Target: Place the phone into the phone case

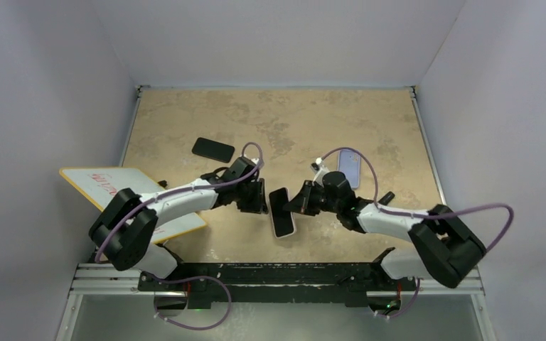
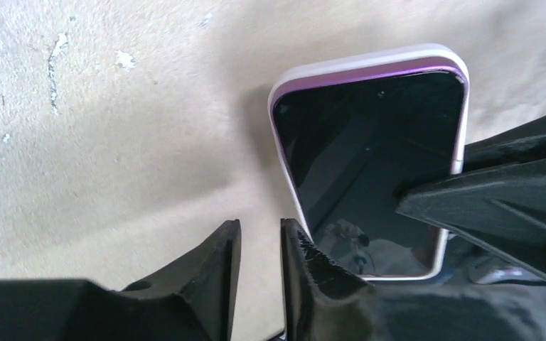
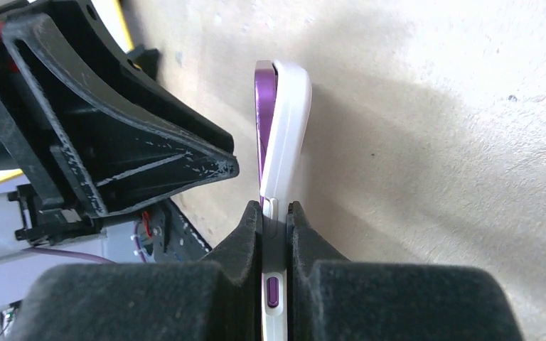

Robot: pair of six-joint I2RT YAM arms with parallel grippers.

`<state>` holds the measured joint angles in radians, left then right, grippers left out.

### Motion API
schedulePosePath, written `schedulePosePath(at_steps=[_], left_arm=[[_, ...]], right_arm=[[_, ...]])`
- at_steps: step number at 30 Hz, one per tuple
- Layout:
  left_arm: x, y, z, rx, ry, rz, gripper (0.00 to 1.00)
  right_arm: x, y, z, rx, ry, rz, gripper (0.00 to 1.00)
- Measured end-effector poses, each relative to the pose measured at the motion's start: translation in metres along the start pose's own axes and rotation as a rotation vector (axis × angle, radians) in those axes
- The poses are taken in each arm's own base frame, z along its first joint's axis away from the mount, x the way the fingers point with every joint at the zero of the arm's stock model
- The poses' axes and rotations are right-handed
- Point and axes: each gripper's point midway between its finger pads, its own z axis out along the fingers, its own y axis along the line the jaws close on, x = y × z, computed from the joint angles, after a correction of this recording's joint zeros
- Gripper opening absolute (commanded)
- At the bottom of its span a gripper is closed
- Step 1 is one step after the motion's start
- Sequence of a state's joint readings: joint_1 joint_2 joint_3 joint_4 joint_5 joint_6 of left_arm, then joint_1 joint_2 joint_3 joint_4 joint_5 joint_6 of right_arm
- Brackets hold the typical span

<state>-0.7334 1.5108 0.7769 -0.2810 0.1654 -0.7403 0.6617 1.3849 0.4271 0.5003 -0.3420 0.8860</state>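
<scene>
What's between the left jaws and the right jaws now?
The purple phone, partly seated in the white plastic phone case, which the right jaws pinch; the left jaws stand slightly apart beside it. The top view shows it.

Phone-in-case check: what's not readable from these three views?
- Right wrist: lower end of the phone in the case, hidden between the pads of the right claw; seating there unknown.
- Left wrist: phone's right edge, covered by the right claw.
- Left wrist: whether the left claw touches the phone; its finger overlaps the corner.
- Top: pale blue item beside the right arm, too small; phone or case unclear.
</scene>
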Motion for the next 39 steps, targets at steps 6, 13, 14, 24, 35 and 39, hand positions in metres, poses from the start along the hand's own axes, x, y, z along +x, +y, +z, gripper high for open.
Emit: schedulePosePath(at_steps=[6,13,14,24,35,39], left_arm=[[-0.042,-0.051,-0.061,0.142,-0.146,0.064,0.71],[-0.065,-0.107,-0.146,0.393,-0.330,0.146,0.88],[-0.065,-0.111,-0.152,0.417,-0.335,0.154,0.88],[-0.045,-0.150,-0.172,0.707,-0.303,0.248,0.78],[-0.033,-0.165,-0.178,0.866,-0.276,0.274,0.36],[-0.031,-0.167,-0.181,0.894,-0.271,0.278,0.16]], right_arm=[[-0.035,0.041,-0.037,-0.090,-0.194,-0.073,0.00],[-0.071,0.103,-0.101,-0.277,-0.442,-0.154,0.00],[-0.073,0.110,-0.108,-0.302,-0.463,-0.162,0.00],[-0.057,0.146,-0.144,-0.590,-0.521,-0.225,0.00],[-0.053,0.163,-0.155,-0.737,-0.514,-0.184,0.00],[-0.052,0.163,-0.156,-0.746,-0.517,-0.180,0.08]])
